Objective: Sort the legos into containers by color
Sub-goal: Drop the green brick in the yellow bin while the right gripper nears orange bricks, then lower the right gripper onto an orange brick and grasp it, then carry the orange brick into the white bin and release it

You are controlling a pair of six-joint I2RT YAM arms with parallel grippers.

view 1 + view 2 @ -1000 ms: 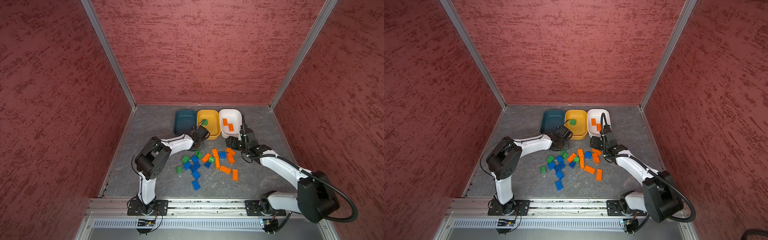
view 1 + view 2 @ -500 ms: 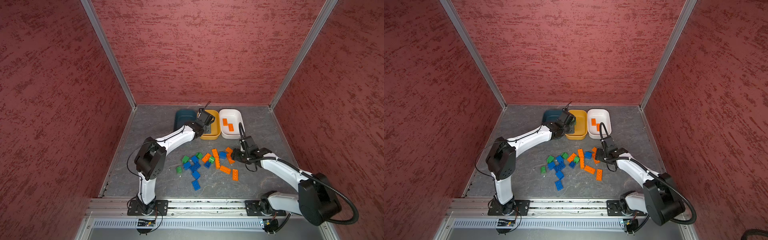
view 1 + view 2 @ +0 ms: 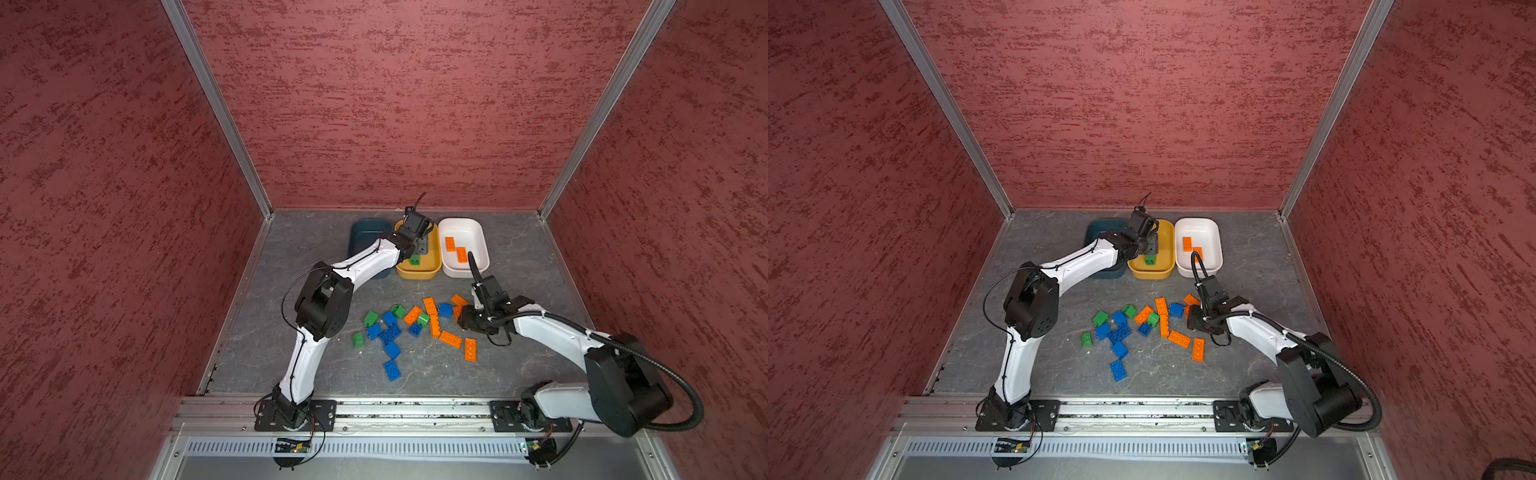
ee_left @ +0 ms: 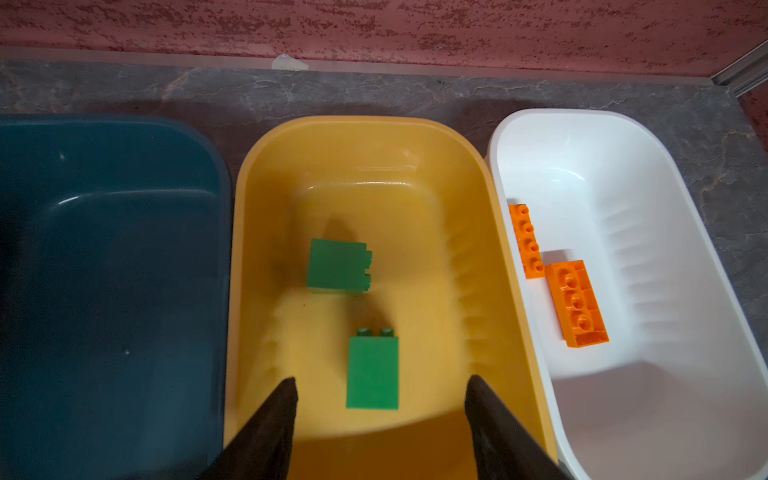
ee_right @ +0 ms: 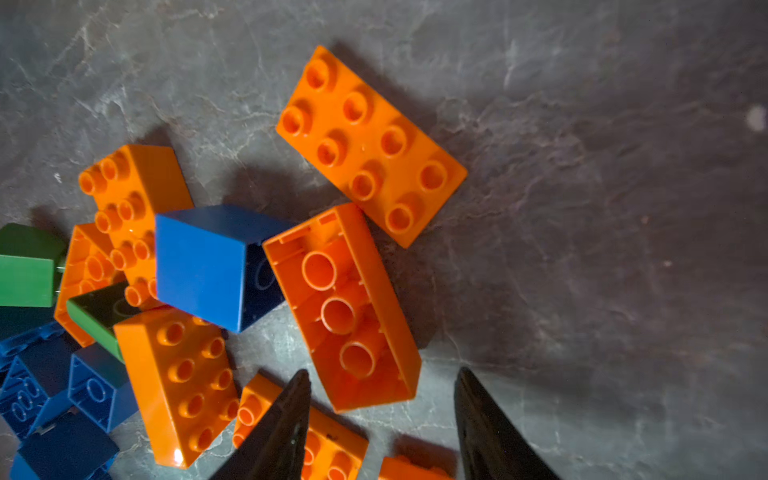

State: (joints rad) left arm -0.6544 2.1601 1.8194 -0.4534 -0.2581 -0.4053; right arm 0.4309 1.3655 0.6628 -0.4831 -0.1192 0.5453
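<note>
Left wrist view: left tool stands wide above two chunky green legos in mustard tub.

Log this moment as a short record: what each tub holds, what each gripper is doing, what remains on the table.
Blue tub: nothing seen inside
Yellow tub: two green bricks
White tub: two orange bricks
Left gripper: open above the yellow tub, holding nothing
Right gripper: open, low over an upturned orange brick
Table: loose pile of orange, blue and green bricks, unsorted
</note>
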